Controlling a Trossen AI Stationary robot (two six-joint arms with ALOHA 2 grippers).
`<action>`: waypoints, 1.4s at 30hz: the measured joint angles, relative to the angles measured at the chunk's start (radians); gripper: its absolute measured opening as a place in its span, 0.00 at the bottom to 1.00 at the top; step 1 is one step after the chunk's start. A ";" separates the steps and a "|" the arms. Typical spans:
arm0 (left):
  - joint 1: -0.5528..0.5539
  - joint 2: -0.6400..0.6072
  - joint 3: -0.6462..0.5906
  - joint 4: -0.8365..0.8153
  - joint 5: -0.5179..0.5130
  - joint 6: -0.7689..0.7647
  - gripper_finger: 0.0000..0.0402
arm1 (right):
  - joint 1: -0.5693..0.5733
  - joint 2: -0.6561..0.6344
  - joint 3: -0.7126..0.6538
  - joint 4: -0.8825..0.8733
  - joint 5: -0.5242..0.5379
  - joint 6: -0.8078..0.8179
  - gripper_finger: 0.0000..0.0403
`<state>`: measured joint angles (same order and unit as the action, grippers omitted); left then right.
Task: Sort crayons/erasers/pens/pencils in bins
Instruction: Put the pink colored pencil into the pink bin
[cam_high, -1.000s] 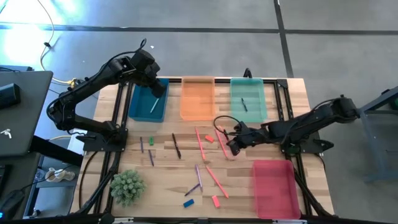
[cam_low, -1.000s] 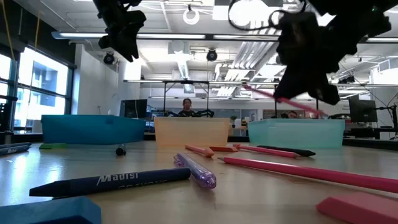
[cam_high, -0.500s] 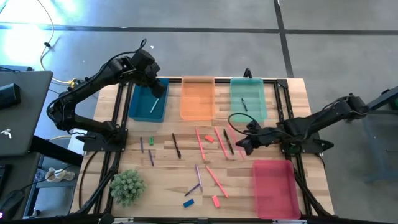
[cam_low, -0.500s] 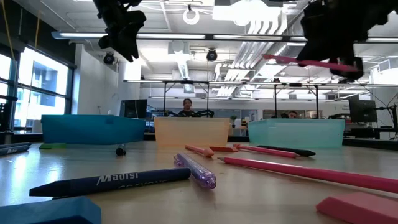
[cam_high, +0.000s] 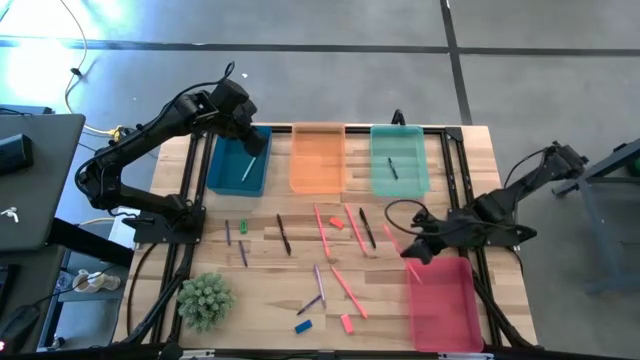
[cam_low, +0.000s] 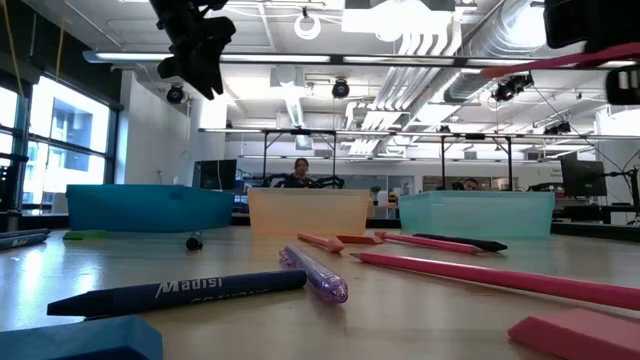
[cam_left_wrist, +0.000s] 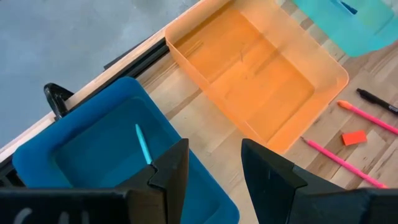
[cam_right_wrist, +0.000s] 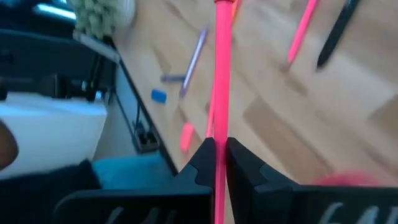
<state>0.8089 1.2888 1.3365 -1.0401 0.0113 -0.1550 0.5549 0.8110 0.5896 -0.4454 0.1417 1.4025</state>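
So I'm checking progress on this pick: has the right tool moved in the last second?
Yes. The right tool, shut on a thin pink stick, has travelled from mid-table to the edge of the pink-red translucent plastic bin.

Blue bin (cam_high: 238, 160), turquoise stick inside, below left gripper (cam_high: 252, 135). Orange bin (cam_high: 318, 157) beside. Teal-green bin (cam_high: 399, 159), dark pen inside. Pink-red bin (cam_high: 440, 301) by right gripper (cam_high: 412, 248), pink pencil (cam_right_wrist: 222, 74) clamped. Green eraser (cam_high: 243, 227); blue eraser (cam_high: 303, 326); pink-red erasers (cam_high: 346, 323).
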 joint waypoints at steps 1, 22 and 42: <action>0.000 0.000 0.000 0.000 0.000 -0.002 0.34 | 0.017 0.000 0.000 0.000 -0.009 0.014 0.00; 0.000 0.000 0.000 0.000 0.000 -0.002 0.34 | 0.397 0.122 0.133 -0.369 0.065 0.362 0.00; 0.000 0.000 0.000 0.103 0.000 -0.027 0.34 | 0.592 0.417 0.132 -0.270 0.007 0.639 0.00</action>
<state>0.8090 1.2888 1.3365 -0.9372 0.0109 -0.1818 1.1465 1.2283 0.7212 -0.7153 0.1486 2.0413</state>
